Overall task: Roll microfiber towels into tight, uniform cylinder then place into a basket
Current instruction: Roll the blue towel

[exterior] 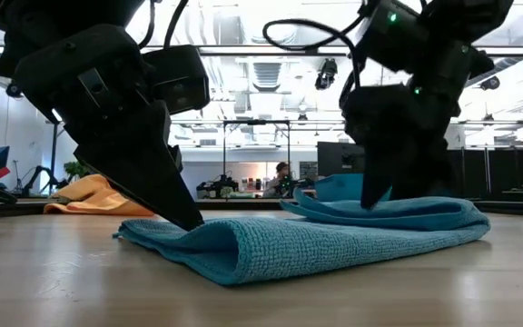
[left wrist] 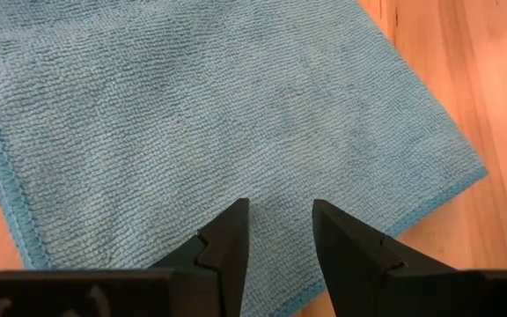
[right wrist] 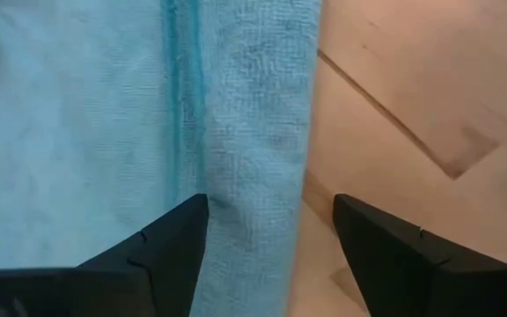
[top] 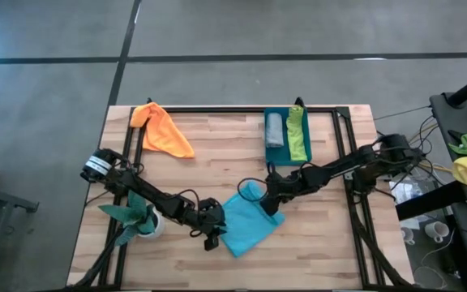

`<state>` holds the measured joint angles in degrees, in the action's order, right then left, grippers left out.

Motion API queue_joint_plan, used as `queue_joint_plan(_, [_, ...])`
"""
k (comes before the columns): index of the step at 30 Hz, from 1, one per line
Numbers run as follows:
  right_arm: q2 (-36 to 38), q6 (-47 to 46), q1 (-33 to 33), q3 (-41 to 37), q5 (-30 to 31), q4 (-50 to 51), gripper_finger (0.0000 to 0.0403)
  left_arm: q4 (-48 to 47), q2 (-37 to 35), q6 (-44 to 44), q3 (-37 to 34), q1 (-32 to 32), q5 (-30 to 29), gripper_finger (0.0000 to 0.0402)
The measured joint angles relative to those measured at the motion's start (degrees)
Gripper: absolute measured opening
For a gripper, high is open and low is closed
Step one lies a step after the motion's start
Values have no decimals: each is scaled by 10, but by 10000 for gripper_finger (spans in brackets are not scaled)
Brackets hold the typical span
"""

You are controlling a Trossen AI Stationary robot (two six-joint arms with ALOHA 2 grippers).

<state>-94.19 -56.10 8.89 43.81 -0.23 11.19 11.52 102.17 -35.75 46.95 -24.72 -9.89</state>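
The turquoise towel [top: 246, 223] lies on the table's middle near part, doubled over, with a rounded fold [exterior: 243, 263] toward the near edge. My left gripper [top: 211, 235] is open, its tips down on the towel's left end [exterior: 166, 238]. My right gripper [top: 271, 197] is open over the towel's far right part, and a folded strip of the cloth [right wrist: 253, 150] runs between its fingers. The teal basket [top: 282, 154] at the far middle holds a grey roll [top: 275, 128] and a lime green roll [top: 297, 134]. The orange towel [top: 162, 130] lies crumpled at the far left. My left gripper sets its open fingertips [left wrist: 231, 220] down on the top face of the turquoise towel near its left end [left wrist: 271, 176], slanting down from the table's left. The towel lies flat on the table under them. My right gripper stands astride the folded strip [right wrist: 253, 202], pointing down. I cannot tell whether its fingers [right wrist: 179, 238] touch the cloth.
A leafy plant in a white pot [top: 140, 219] stands by my left arm at the near left. Dark frame rails [top: 355, 203] run along the table's sides. Bare wood [top: 209, 162] lies between the orange towel and the basket.
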Motion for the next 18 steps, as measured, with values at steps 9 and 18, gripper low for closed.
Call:
queue_joint_plan(9, [-14,15,-3,1,-8,-21,182,-1,0,0,-1,0,1,112])
queue_joint_plan(18, [-18,3,18,11,30,-22,95,0,0,1,-1,0,0,112])
